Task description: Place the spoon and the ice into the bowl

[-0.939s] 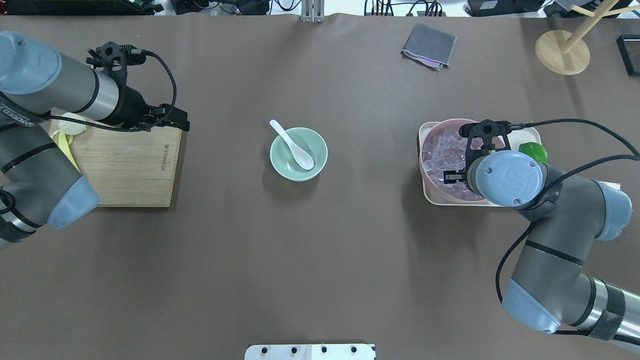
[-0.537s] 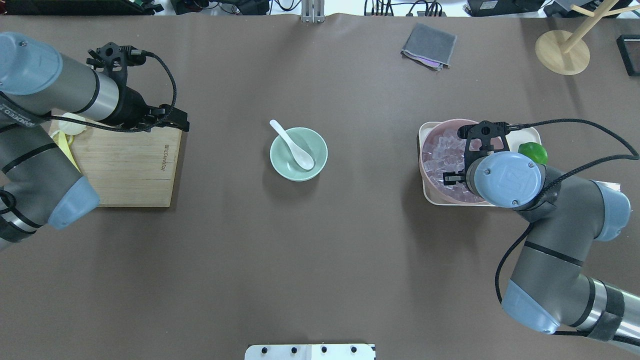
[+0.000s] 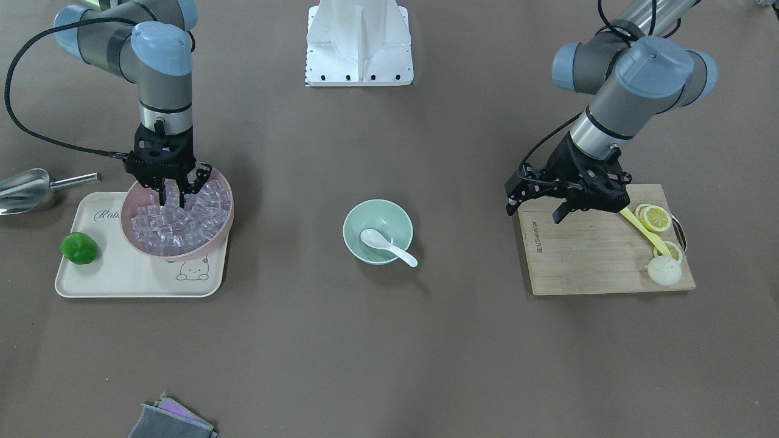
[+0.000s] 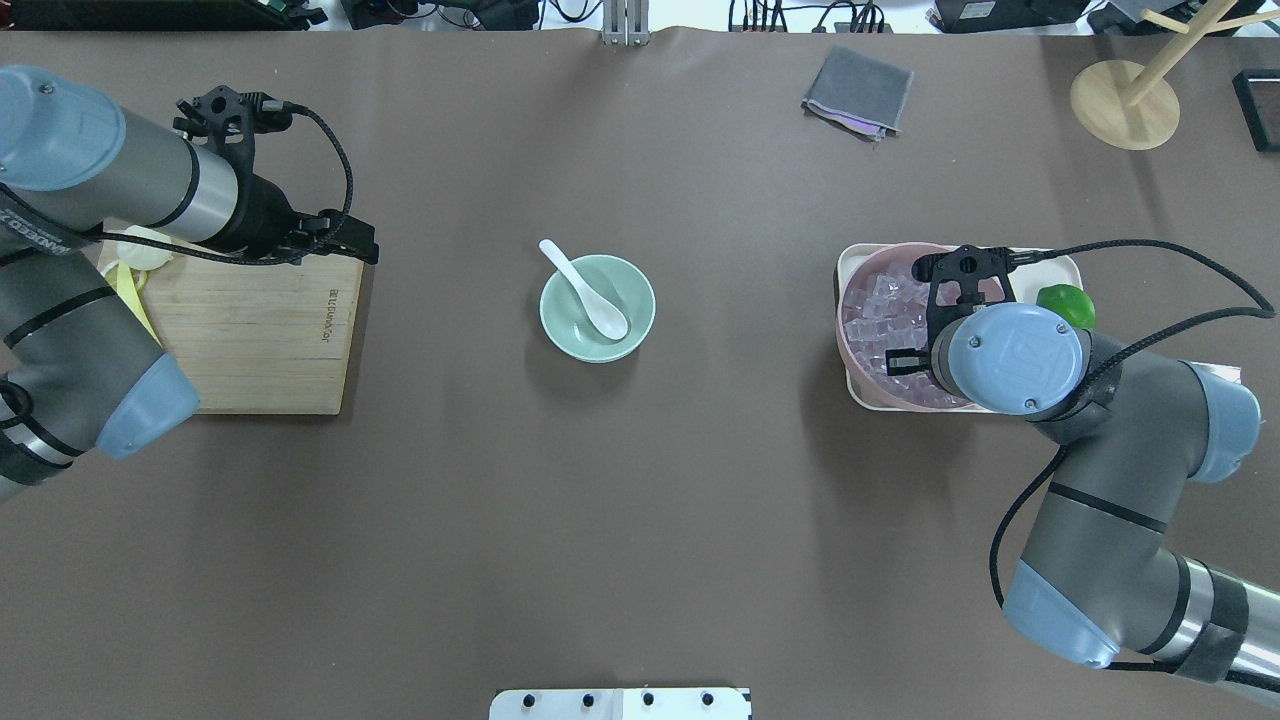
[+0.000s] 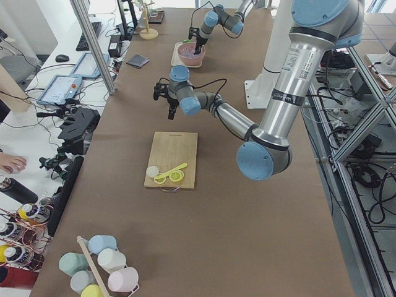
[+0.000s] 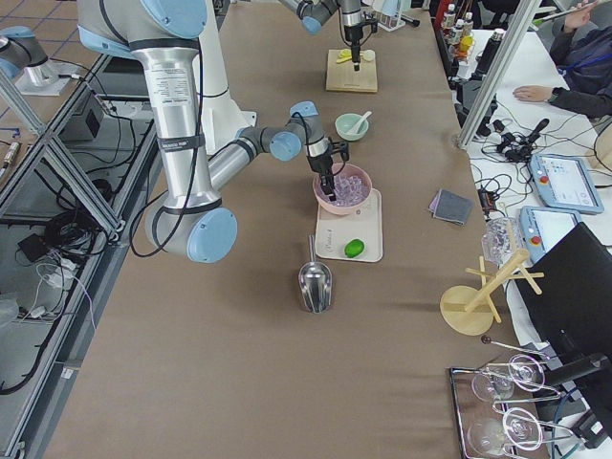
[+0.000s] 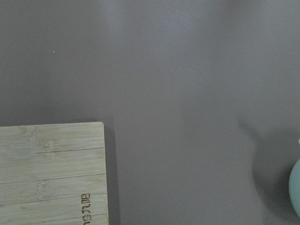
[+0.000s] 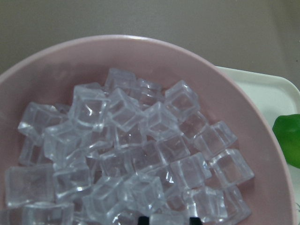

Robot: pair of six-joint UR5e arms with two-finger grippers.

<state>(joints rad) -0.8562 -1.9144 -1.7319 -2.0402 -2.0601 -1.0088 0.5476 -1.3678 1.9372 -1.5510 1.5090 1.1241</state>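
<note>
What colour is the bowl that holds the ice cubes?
Pale pink. The pink bowl shows best in the right wrist-mounted view.

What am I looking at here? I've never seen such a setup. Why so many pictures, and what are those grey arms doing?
These are two robot arms at a brown table, each ending in a two-finger gripper. All the pictures show one moment through several cameras: one overhead, one facing the robot, one at each end of the table, and one on each wrist.

In the middle stands a mint-green bowl with a white spoon already lying in it. The right gripper points down, fingers apart, among clear ice cubes heaped in a pink bowl. That bowl sits on a cream tray beside a lime.

The left gripper hovers near a wooden board with lemon slices, holding nothing that shows. A steel scoop lies beside the tray.
</note>
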